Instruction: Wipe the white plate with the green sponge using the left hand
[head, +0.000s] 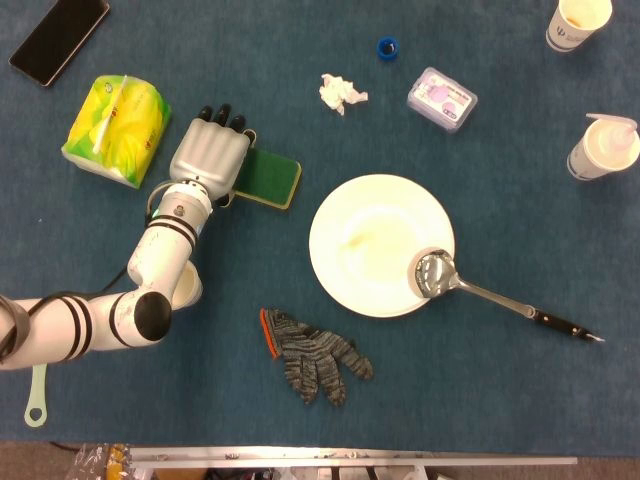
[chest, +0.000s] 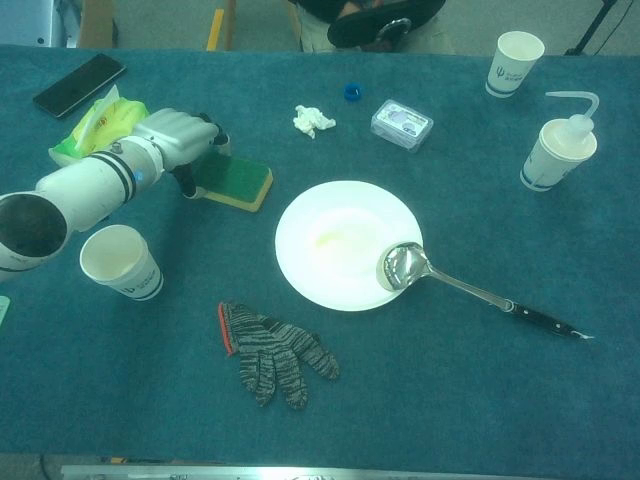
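Note:
The green sponge (head: 272, 175) with a yellow underside lies on the blue cloth, left of the white plate (head: 365, 215). My left hand (head: 210, 155) lies over the sponge's left end with its fingers stretched out across it and pointing away from me. In the chest view the left hand (chest: 175, 135) arches over the sponge (chest: 238, 182), thumb down at its near left corner; no firm grip shows. The plate (chest: 335, 225) has a faint yellowish smear, and a metal spoon (head: 437, 273) rests its bowl on the right rim. My right hand shows in neither view.
A paper cup (chest: 120, 262) stands beside my left forearm and a grey knit glove (head: 315, 355) lies in front of the plate. A yellow tissue pack (head: 115, 115) and a phone (head: 58, 38) sit at far left. A crumpled tissue (head: 341, 92), small box (head: 442, 98), squeeze bottle (head: 603, 148) and cup (head: 578, 22) are at the back.

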